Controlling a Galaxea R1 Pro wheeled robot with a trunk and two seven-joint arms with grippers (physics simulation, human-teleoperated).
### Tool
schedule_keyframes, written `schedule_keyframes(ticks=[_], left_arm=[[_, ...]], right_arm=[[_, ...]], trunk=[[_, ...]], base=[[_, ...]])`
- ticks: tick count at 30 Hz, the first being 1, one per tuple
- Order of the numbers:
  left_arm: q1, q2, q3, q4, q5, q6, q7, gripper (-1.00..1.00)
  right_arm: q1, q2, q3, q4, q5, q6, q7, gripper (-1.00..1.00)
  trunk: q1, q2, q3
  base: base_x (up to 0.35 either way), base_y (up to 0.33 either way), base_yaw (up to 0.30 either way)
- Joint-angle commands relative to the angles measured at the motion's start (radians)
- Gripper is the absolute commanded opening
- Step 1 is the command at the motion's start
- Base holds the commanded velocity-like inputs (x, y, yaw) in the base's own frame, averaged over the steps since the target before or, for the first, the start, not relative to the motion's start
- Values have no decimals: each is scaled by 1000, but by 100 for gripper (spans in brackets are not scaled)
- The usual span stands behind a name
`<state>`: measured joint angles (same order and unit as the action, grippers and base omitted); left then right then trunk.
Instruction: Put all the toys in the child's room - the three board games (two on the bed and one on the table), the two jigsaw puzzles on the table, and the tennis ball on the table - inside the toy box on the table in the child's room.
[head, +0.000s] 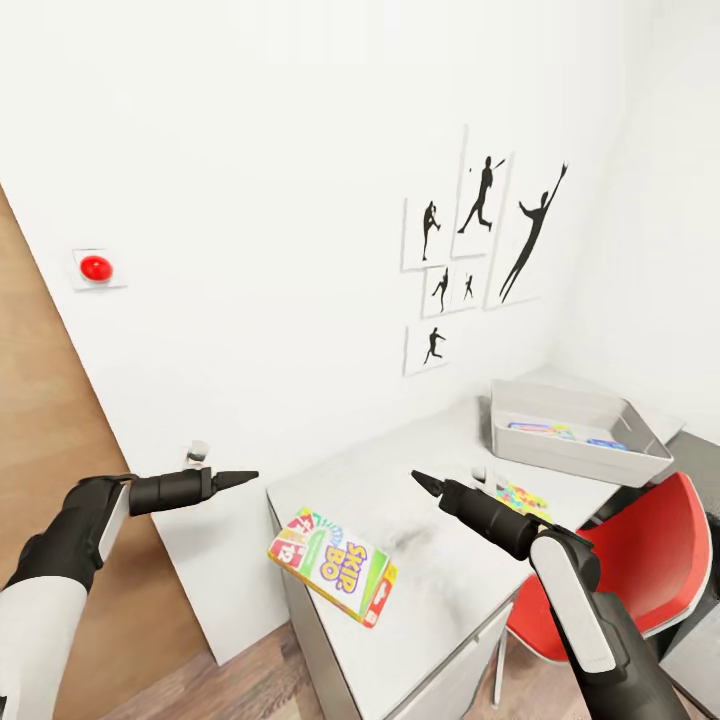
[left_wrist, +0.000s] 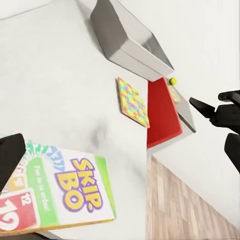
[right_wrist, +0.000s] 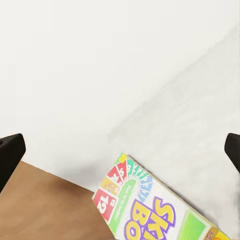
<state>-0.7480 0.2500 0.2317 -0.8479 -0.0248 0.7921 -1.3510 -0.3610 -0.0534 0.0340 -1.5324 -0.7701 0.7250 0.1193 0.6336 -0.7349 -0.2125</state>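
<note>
Skip-Bo board game (head: 333, 565), white-green cover with red-yellow card corners, flat on light grey table wing (head: 440, 590) near its front corner, one end overhanging the edge a little; reachable from the floor side, likely why both arms point at it. Toy box (head: 577, 432) at the far end of same wing, near the wall corner; coloured flat items already inside, blue and multicoloured, not identifiable beyond that. Jigsaw puzzle (left_wrist: 133, 102) flat on the table between game and toy box, partly hidden behind the right arm in head view. Tennis ball (left_wrist: 173, 81) small, seen in left wrist view on the dark wing beyond the red chair (head: 640, 560). Left gripper (head: 232, 479) off the table's side, level with the top, fingers spread wide at the far edges of its wrist view, nothing held. Right gripper (head: 426, 484) above the tabletop between game and puzzle; fingers at the far edges of its wrist view, so spread wide, empty. Judgement: approach stage, game box next to be lifted; the overhanging end offers a pinch point, box too flat to grasp from above.
</note>
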Motion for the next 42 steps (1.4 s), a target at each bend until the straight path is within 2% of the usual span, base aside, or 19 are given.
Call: schedule_keyframes(ticks=[1, 22, 42], left_arm=[[-1, 0, 2, 0, -3, 11, -5, 100], [-1, 0, 2, 0, -2, 10, -5, 100], [-1, 0, 2, 0, -1, 10, -5, 100]], right_arm=[[-1, 0, 0, 0, 3, 4, 3, 100], [-1, -1, 0, 0, 3, 4, 3, 100], [-1, 0, 0, 0, 5, 4, 3, 100]], trunk=[[0, -1, 0], [0, -1, 24], [0, -1, 26]], base=[[113, 134, -209], [97, 106, -201], [14, 14, -22]])
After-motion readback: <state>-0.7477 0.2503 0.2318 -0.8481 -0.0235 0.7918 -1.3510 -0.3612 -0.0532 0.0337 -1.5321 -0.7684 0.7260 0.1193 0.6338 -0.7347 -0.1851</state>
